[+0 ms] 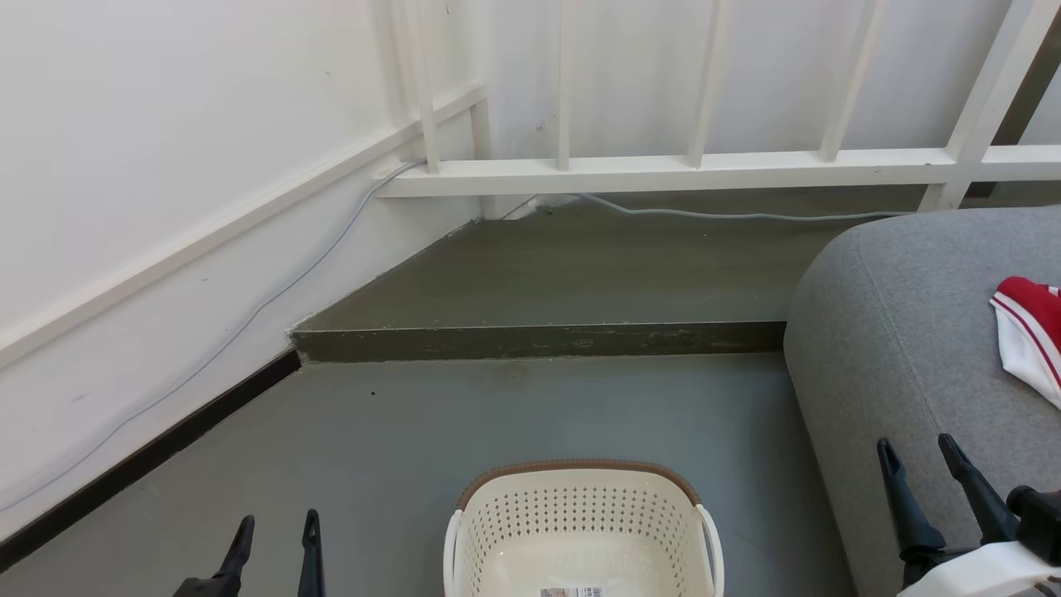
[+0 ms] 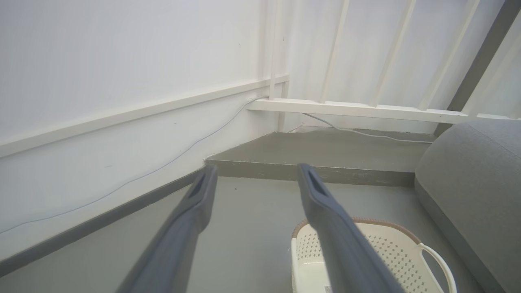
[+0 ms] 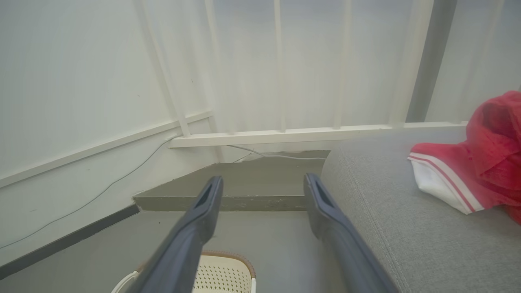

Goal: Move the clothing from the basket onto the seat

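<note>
The cream perforated basket (image 1: 580, 506) with a brown rim stands on the floor at the bottom middle of the head view; its visible inside holds just a barcode label (image 1: 572, 591). Red clothing (image 1: 1032, 332) with white panels and striped trim lies on the grey seat (image 1: 903, 332) at the right. In the right wrist view the clothing (image 3: 480, 171) rests on the seat (image 3: 399, 211), to the right of my fingers. My left gripper (image 1: 278, 522) is open at the lower left, left of the basket. My right gripper (image 1: 916, 448) is open over the seat's front edge.
A white wall (image 1: 166, 166) with a thin cable runs along the left. A raised concrete step (image 1: 539, 340) lies behind the basket, with a white railing (image 1: 663, 166) above it. Grey floor (image 1: 497, 414) spreads between step and basket.
</note>
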Tool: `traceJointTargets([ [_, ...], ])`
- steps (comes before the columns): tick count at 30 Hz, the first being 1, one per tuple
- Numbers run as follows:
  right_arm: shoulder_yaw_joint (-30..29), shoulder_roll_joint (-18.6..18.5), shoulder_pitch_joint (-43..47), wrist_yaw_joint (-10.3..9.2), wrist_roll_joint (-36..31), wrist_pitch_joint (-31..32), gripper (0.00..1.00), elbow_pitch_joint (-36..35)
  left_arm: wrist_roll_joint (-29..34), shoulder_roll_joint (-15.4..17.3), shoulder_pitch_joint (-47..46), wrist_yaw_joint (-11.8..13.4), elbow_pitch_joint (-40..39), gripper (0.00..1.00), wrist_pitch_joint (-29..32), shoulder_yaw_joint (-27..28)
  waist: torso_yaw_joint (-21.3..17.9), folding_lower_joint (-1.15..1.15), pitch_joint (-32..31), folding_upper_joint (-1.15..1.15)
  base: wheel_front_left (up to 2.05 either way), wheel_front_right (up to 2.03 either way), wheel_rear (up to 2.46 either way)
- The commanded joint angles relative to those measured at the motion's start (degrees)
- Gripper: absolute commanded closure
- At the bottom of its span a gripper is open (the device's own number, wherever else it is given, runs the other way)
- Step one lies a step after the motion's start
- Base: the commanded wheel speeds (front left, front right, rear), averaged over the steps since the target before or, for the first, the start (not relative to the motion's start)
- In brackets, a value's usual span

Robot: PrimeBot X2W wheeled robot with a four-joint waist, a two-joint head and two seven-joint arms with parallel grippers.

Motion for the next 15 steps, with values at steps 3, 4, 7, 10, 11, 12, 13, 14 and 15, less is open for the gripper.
traceJointTargets([
  [3,0.8,-1.3,-0.9,0.18,-0.1,-0.3,0.00,-0.8,0.5,0.1,-1.6,-0.6,-1.7,0.00,-0.4,2.1,-0.1,0.00,0.1,0.00,0.00,0.00,0.00],
  [4,0.8,-1.3,-0.9,0.18,-0.1,-0.3,0.00,-0.8,0.5,0.1,-1.6,-0.7,-1.7,0.00,-0.4,2.1,-0.1,0.00,0.1,0.00,0.00,0.00,0.00],
  [7,0.8,-1.3,-1.0,0.18,-0.1,-0.3,0.00,-0.7,0.5,0.0,-1.7,-0.8,-1.8,0.00,-0.4,2.1,-0.2,0.00,0.1,0.00,0.00,0.00,0.00],
  [10,0.7,-1.3,-1.1,0.18,0.0,-0.3,0.00,-0.6,0.6,0.0,-1.8,-1.0,-1.8,0.00,-0.4,2.1,-0.2,0.00,0.2,0.00,0.00,0.00,0.00],
  [11,0.7,-1.3,-1.1,0.18,0.0,-0.3,0.00,-0.6,0.6,0.0,-1.8,-1.0,-1.8,0.00,-0.4,2.1,-0.2,0.00,0.2,0.00,0.00,0.00,0.00],
  [12,0.7,-1.3,-1.1,0.18,0.0,-0.3,0.00,-0.6,0.5,0.0,-1.8,-1.0,-1.8,0.00,-0.4,2.1,-0.2,0.00,0.2,0.00,0.00,0.00,0.00],
  [13,0.7,-1.3,-1.1,0.18,0.0,-0.3,0.00,-0.6,0.5,0.0,-1.9,-1.0,-1.8,0.00,-0.4,2.0,-0.2,0.00,0.2,0.00,0.00,0.00,0.00],
  [14,0.7,-1.3,-1.1,0.18,0.0,-0.3,0.00,-0.6,0.4,0.0,-1.9,-1.1,-1.8,0.00,-0.4,2.0,-0.2,0.00,0.2,0.00,0.00,0.00,0.00],
  [15,0.7,-1.3,-1.1,0.18,0.0,-0.3,0.00,-0.6,0.3,0.0,-1.9,-1.1,-1.8,0.00,-0.4,1.9,-0.2,0.00,0.2,0.00,0.00,0.00,0.00],
])
